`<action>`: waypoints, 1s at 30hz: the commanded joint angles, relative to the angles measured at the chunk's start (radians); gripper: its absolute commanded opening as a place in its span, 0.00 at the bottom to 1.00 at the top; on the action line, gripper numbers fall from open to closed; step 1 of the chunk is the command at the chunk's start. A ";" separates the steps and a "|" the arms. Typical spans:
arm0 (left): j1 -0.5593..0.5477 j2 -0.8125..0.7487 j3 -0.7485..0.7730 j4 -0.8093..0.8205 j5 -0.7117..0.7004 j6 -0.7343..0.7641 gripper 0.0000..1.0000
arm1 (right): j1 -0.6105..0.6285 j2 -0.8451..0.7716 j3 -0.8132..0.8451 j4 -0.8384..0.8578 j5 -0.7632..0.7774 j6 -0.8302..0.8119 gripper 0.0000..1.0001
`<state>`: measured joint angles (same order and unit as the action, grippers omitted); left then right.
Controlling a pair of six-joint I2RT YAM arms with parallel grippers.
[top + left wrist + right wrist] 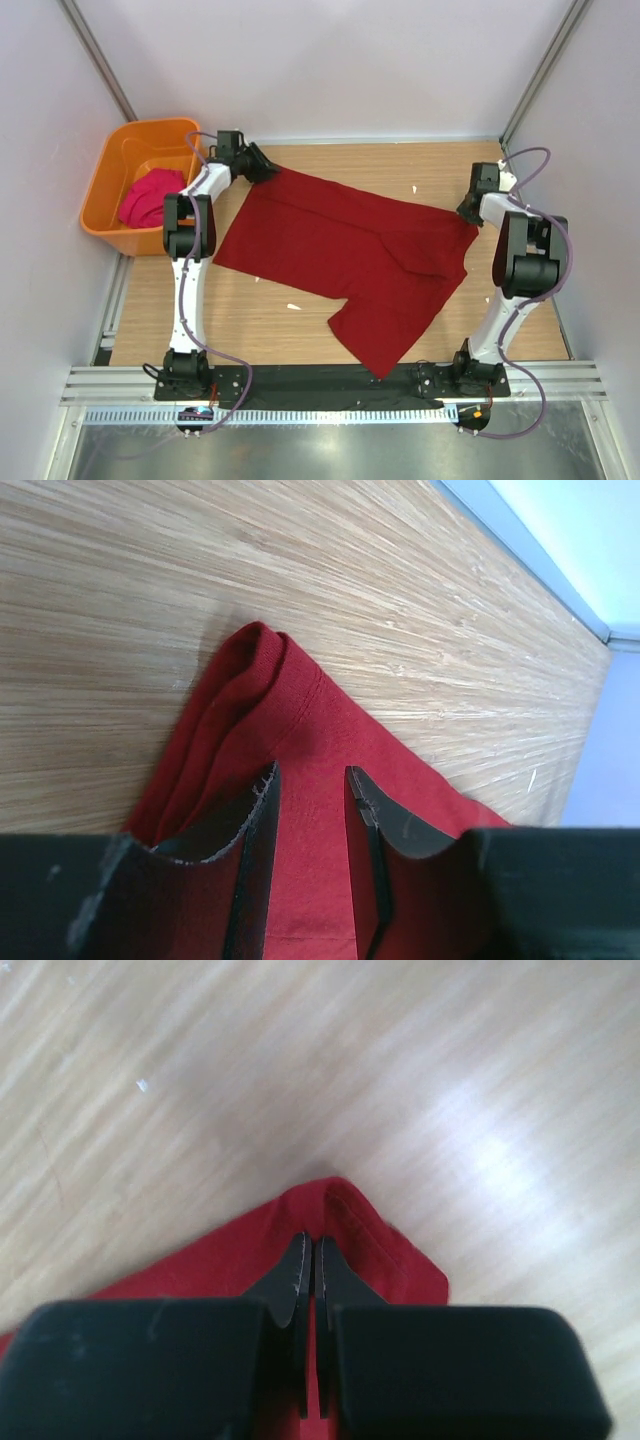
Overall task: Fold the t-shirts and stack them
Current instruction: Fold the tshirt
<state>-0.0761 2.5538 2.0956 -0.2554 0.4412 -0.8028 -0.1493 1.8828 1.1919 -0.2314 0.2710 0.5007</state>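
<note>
Progress: early. One fold made and no stack begun, as far as the views show
- crimson t-shirt (350, 255) lies partly folded on the table (250, 325), set askew and flat over most of its body, with one flap pointing toward the near edge; a long strip along the far edge, with its sleeve, is turned over onto the body
- pink t-shirt (150, 197) sits crumpled in the orange tub (100, 185) at the far left, with neither arm on it
- left to do, my reading: finish folding the crimson one, fetch and fold the pink one, lay one on the other

Claws
- left claw (310, 775) is at the shirt's far-left corner, fingers apart, red cloth showing through the gap; the hem beside it is rolled into a soft double ridge. Cannot tell whether any cloth is caught
- right claw (308, 1245) is at the far-right corner, fingers pressed together, tips down on the corner. A thin raised crease runs out ahead of them, so it looks to be pinching the cloth

Materials
- shirt: matte knit, limp, drapes flat; stitched hem line visible in the left wrist view
- table: pale wood grain, smooth, a slight sheen under the right wrist, a few white specks (293, 306)
- tub: hard glossy plastic, rectangular, rounded rim
</note>
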 commanded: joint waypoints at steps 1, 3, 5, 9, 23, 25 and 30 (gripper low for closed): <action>0.029 0.029 -0.017 0.008 -0.019 -0.053 0.33 | 0.007 0.097 0.121 0.139 -0.004 -0.048 0.01; 0.029 0.022 -0.014 0.008 -0.025 -0.050 0.34 | 0.019 0.198 0.214 0.127 -0.015 -0.077 0.01; 0.027 -0.010 -0.011 0.007 -0.032 -0.036 0.37 | 0.025 0.269 0.401 0.029 -0.016 -0.085 0.07; 0.010 -0.113 0.011 -0.097 -0.116 0.061 0.51 | 0.034 0.403 0.856 -0.391 0.053 -0.041 0.40; -0.132 -0.506 -0.316 -0.361 -0.343 0.323 0.63 | 0.149 -0.247 0.108 -0.473 -0.045 0.031 0.63; -0.157 -0.556 -0.450 -0.386 -0.355 0.321 0.63 | 0.201 -0.332 -0.016 -0.438 -0.055 0.038 0.63; -0.198 -0.664 -0.687 -0.364 -0.401 0.318 0.63 | 0.269 -0.416 -0.202 -0.370 -0.064 0.050 0.63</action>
<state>-0.2764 1.9228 1.5051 -0.5823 0.1043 -0.5110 0.1112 1.5089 1.0512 -0.6819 0.2302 0.5259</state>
